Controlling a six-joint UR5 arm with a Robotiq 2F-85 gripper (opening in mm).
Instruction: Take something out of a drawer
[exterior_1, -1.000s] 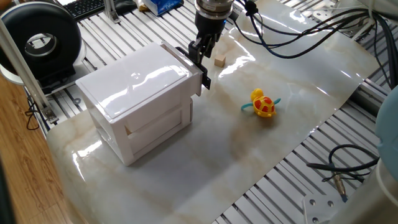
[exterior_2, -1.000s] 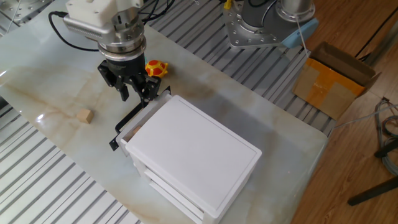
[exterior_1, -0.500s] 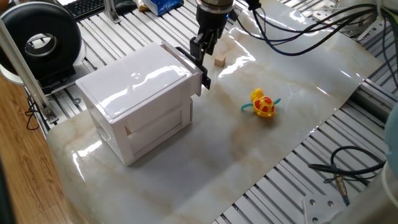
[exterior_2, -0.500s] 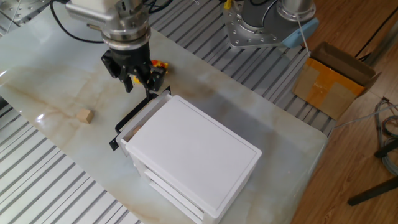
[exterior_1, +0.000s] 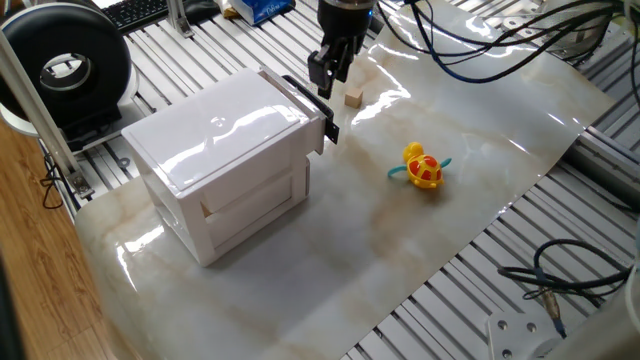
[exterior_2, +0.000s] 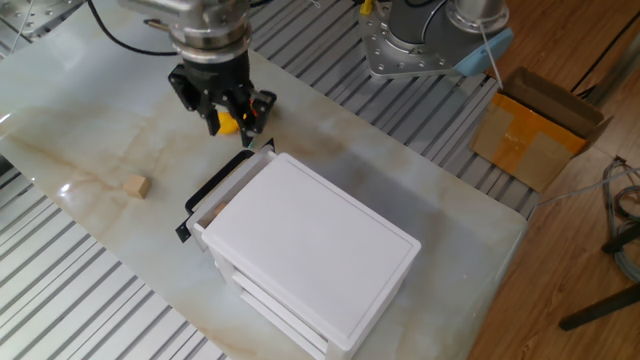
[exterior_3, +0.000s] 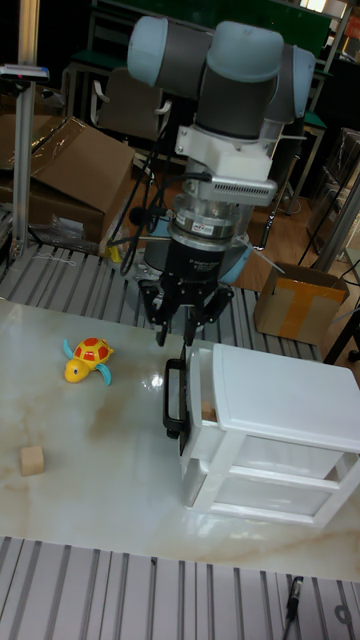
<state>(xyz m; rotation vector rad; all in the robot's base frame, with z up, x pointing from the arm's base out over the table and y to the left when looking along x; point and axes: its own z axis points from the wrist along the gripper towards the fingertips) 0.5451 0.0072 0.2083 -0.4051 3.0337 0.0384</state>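
The white cabinet (exterior_1: 225, 165) looks like glossy plastic, and lamp reflections show on its smooth top. The bar handle (exterior_3: 175, 397) of the upper drawer (exterior_3: 200, 400) is black and a little shiny. The table top (exterior_1: 400, 250) is polished and marble-patterned, on ribbed metal profiles (exterior_2: 80, 300). The cube (exterior_2: 136, 186) is plain, matt, light wood. The turtle toy (exterior_1: 423, 168) seems smooth plastic.

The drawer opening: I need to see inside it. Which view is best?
The tall fixed view: the drawer gap faces it, a wooden cube inside. The other fixed view shows a sliver; one fixed view only its handle.
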